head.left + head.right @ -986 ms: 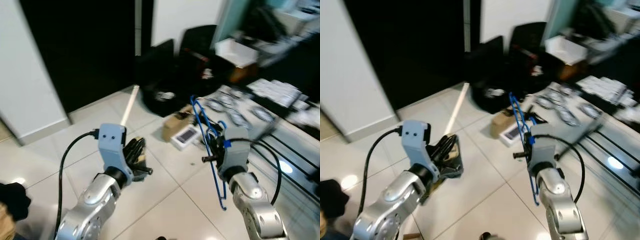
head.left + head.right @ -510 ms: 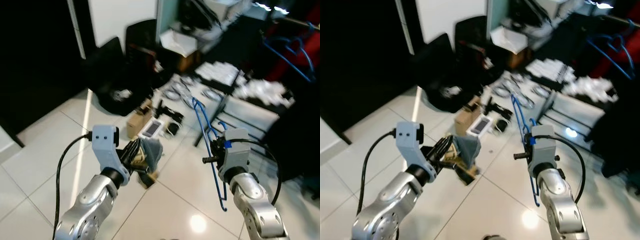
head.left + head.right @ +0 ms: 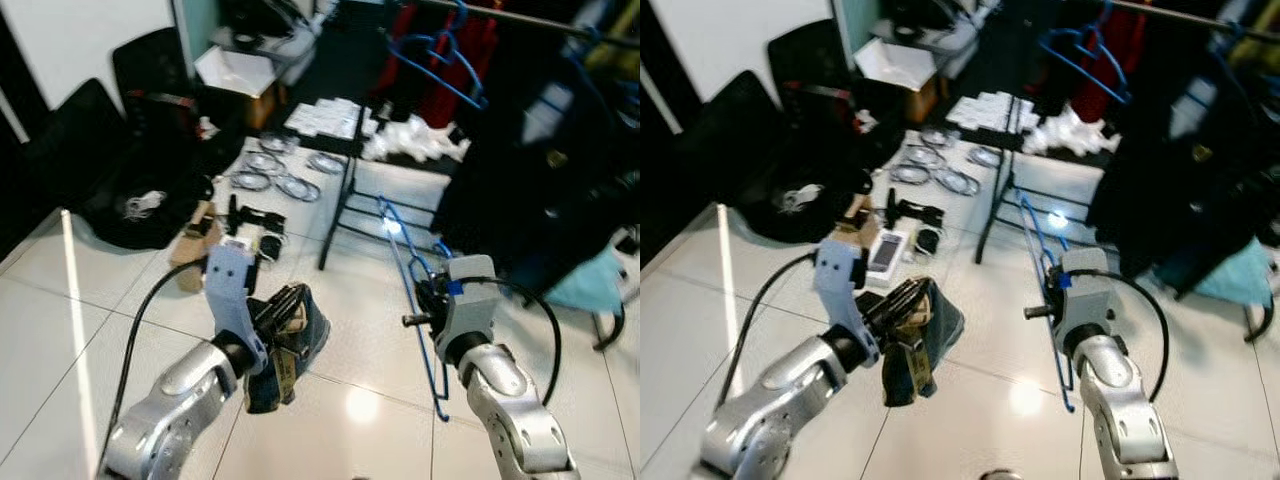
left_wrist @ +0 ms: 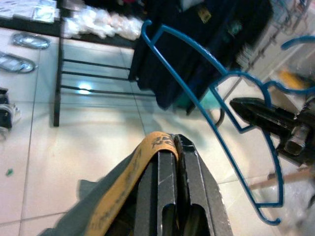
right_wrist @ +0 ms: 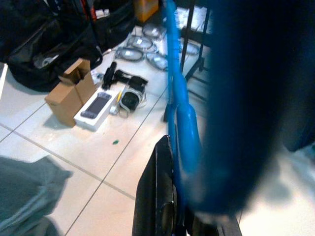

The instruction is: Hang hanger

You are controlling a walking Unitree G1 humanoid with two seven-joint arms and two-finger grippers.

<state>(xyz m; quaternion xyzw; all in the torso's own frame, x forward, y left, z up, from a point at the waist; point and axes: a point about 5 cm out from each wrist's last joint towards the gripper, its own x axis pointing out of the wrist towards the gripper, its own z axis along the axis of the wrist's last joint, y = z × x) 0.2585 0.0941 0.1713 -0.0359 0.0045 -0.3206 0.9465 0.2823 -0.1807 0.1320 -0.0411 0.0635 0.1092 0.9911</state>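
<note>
Right gripper point(image 3: 428, 297) clamped on the blue hanger point(image 3: 412, 270), gripped near the neck, frame running upright with one end up toward the rack and the lower hooked end down near the floor tiles point(image 3: 380, 370); right wrist view confirms blue wire pressed against a black finger point(image 5: 157, 196). Left gripper point(image 3: 285, 305) pinched on a dark grey garment point(image 3: 290, 350), tan band of it lying over the fingers point(image 4: 170, 187) in the left wrist view, cloth drooping below the arm. Carry part looks done: hanger in hand, clothes rack point(image 3: 350, 190) ahead and near, dark clothes point(image 3: 530, 180) already hanging to the right. Top rail point(image 3: 530, 18) visible at the upper edge with another blue hanger point(image 3: 440, 75) hooked on it. Not yet hung: held hanger well below the rail, well apart from it, nothing hooked. Garment and hanger apart, each in its own gripper; probably meant to go together, but hard to call from blurred frames. Left to do, as a guess: close the gap to the rack, raise the right arm, turn the hook over the rail, let go. Floor clutter to the left of the rack: cardboard box point(image 5: 66, 98), cable coils point(image 3: 270, 180), black bags point(image 3: 120, 170)
</note>
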